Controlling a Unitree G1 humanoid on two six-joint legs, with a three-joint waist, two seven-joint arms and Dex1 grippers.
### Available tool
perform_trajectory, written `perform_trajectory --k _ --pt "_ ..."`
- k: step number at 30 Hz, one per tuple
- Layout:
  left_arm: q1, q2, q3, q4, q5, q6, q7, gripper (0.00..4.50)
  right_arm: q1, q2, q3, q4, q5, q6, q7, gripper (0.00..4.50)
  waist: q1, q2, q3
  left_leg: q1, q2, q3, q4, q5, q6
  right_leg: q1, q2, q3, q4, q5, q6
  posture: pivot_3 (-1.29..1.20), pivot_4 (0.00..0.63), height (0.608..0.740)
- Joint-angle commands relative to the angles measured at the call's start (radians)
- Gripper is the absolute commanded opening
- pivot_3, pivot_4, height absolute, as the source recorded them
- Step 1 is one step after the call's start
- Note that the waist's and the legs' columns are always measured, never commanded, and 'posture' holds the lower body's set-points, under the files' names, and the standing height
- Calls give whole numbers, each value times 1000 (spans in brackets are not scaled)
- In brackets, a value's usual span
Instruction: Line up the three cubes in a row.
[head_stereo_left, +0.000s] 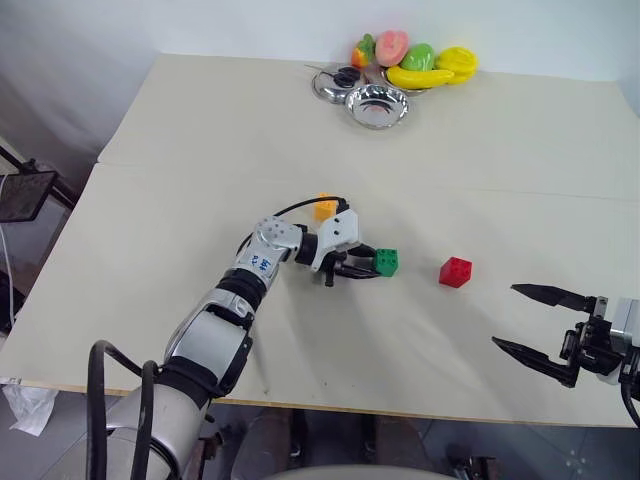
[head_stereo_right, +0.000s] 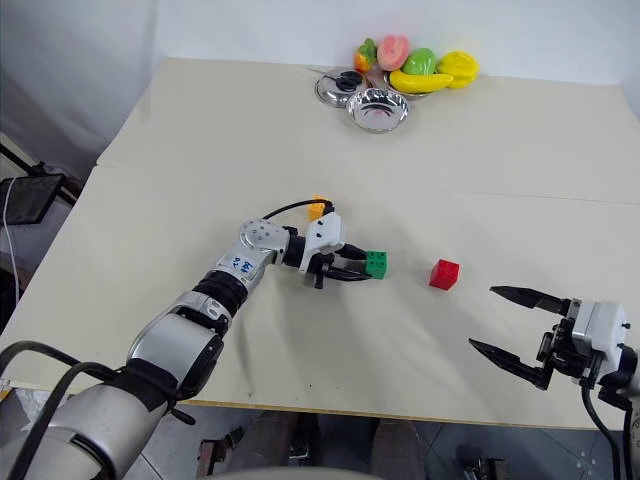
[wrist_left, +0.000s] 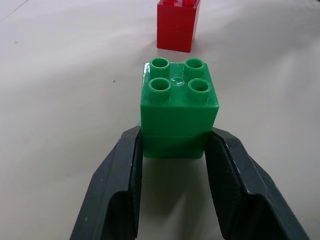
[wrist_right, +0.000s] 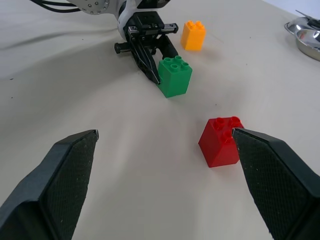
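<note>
Head view: left gripper (head_stereo_left: 372, 264) at table centre, fingers closed against the green cube (head_stereo_left: 387, 261); red cube (head_stereo_left: 455, 271) at its three o'clock, orange cube (head_stereo_left: 325, 207) at eleven; right gripper (head_stereo_left: 527, 320) gapes empty. Left wrist view: fingers (wrist_left: 127, 175) pinch the green block's base. Right wrist view: wide-spread fingers (wrist_right: 65, 175) are empty, the red cube ahead, beyond the right finger's tip
</note>
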Motion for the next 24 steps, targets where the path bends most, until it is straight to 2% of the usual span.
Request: perform_trajectory --k 1,3,5,8,11,13,14,18,20,24 --pt "-9 8 45 0 -10 -31 -11 2774 -5 10 -24 -11 30 2 4 4500 0 0 0 0 0 0 0 0 0 0 0 0 0 0 0 0 150 740" --pt "-3 28 92 -34 -51 -44 -40 3439 -19 18 -13 -9 35 8 -3 4500 0 0 0 0 1 0 1 0 0 0 0 0 0 0 0 0 150 740" --pt "38 77 132 -131 -113 -14 -147 4004 -42 28 0 -10 40 15 -9 4500 -3 0 0 -1 1 0 1 0 0 0 0 0 0 0 0 0 150 740" --pt "142 169 177 -339 -204 55 -260 4004 -82 46 15 -17 45 30 -29 4500 -11 1 -1 0 2 0 1 0 0 -1 1 0 1 0 0 0 150 740" --pt "307 296 275 -593 -313 145 -267 4004 -137 80 36 -43 61 69 -89 4500 -26 2 -1 0 2 -1 1 0 0 -1 1 0 2 0 0 0 150 740" --pt "399 358 332 -722 -353 218 -208 4357 -159 90 50 -61 80 111 -110 4500 -28 2 -1 0 3 -2 2 0 0 -1 1 0 3 0 0 0 150 740" --pt "461 382 395 -773 -352 196 -133 4489 -183 107 55 -64 87 117 -134 4500 -27 2 -1 0 3 -2 2 0 0 -1 1 0 4 0 0 0 150 740" --pt "723 451 581 -964 -378 240 51 4489 -255 168 68 -55 71 88 -195 4500 -26 2 -1 0 2 -3 6 0 1 2 -1 2 4 0 0 0 150 740" --pt "876 441 678 -1037 -413 292 145 4489 -282 199 74 -43 56 63 -222 4500 -26 2 -1 0 2 -4 6 -1 1 2 -2 1 4 0 0 0 150 740" --pt "1056 401 753 -1125 -433 315 259 4489 -299 219 79 -30 42 44 -235 4500 -15 2 -1 0 1 -4 6 -1 1 2 -2 2 5 0 0 0 150 740"
